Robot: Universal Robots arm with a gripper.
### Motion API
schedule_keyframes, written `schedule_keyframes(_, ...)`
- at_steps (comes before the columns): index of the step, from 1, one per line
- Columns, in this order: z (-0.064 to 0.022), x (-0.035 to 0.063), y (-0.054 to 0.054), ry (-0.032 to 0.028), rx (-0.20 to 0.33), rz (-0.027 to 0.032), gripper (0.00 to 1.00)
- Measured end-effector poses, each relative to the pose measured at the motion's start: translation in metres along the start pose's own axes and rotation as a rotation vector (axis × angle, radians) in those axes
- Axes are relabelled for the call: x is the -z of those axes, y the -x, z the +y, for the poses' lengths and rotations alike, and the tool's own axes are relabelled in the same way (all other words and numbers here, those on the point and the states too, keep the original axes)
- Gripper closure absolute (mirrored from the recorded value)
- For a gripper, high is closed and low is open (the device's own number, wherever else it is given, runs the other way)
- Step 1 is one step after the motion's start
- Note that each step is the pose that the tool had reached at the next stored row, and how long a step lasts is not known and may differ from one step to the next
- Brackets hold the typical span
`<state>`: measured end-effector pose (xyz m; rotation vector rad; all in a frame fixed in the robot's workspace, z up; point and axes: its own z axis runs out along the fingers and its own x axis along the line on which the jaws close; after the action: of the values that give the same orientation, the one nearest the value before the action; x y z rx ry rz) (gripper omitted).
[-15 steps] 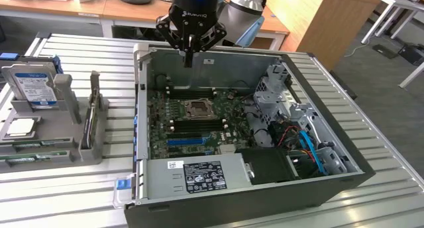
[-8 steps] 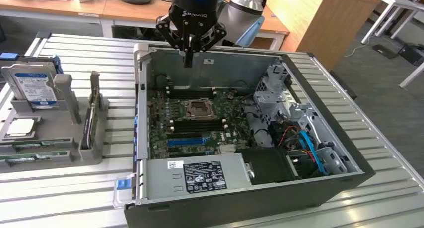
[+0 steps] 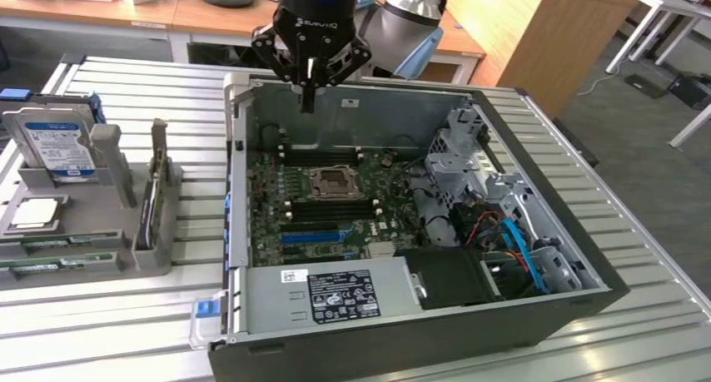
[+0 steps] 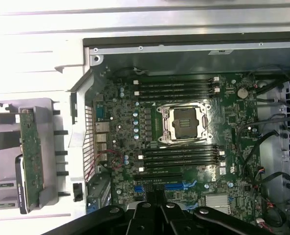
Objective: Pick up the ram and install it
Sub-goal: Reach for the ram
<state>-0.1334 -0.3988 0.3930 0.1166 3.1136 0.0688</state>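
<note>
We see a black gripper [image 3: 310, 107] on a robot arm, hanging over an open computer case [image 3: 578, 307] that lies on its side on a slatted metal table [image 3: 133, 315]. The two fingers [image 3: 305, 86] are drawn together and point straight down, and we see nothing held between them.

Directly under the gripper, and spreading out in front of it, is the green motherboard [image 3: 272, 224]. Its empty CPU socket [image 3: 331, 182] sits below and a little ahead of the fingertips. Dark, empty memory slots [image 4: 176, 88] run on both sides of the socket. A grey power supply [image 3: 333, 295] with a black label fills the end of the case farthest from the gripper.

The ram [image 4: 30, 156] is well apart from the gripper, outside the case, toward the exterior view's left. It is a narrow green stick standing on edge in a grey rack [image 3: 161, 232] on the table. Farther from the gripper on that same side, a hard drive [image 3: 62, 145] with a blue and white label stands upright in the rack.
</note>
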Motion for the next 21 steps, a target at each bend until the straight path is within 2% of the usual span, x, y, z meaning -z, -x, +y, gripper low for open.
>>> schedule_keyframes(9,-0.0014,0.0002,-0.019,0.0,0.0,0.0,0.89)
schedule_keyframes(21,-0.0037,0.0007,-0.053,0.0,0.0,0.0,0.89)
